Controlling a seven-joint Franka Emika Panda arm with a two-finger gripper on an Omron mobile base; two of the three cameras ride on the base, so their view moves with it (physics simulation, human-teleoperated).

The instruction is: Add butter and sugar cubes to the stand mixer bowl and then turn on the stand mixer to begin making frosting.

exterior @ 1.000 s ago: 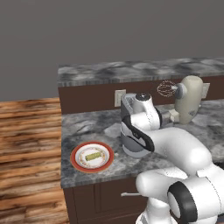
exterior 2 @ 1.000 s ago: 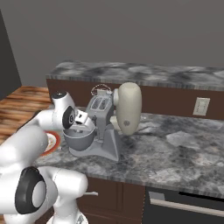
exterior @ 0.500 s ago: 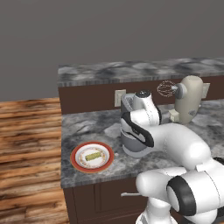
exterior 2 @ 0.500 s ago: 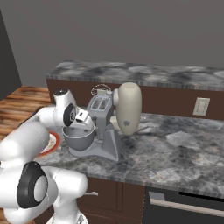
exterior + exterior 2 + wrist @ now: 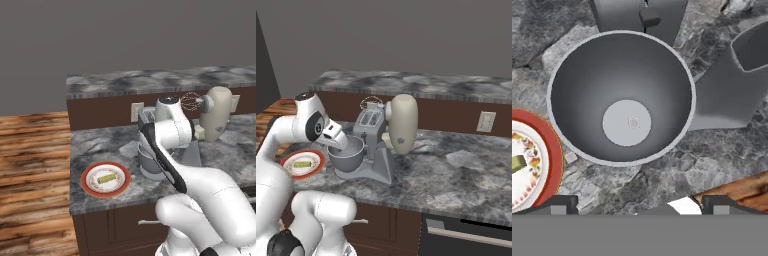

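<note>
Gripper [image 5: 634, 202] spread wide, holding nothing, hovering above the stand mixer bowl [image 5: 622, 97]: deep, round, smooth grey metal with a flat pale disc at its bottom. Seated on the grey base of the stand mixer [image 5: 393, 137], its rounded cream head and wire whisk tilted up clear of the bowl. To the left, on speckled grey stone counter [image 5: 100, 145], a flat red-rimmed plate [image 5: 105, 179] carrying the small yellow-green butter [image 5: 106, 178] stick. Boxy silver toaster [image 5: 369, 121] behind.
</note>
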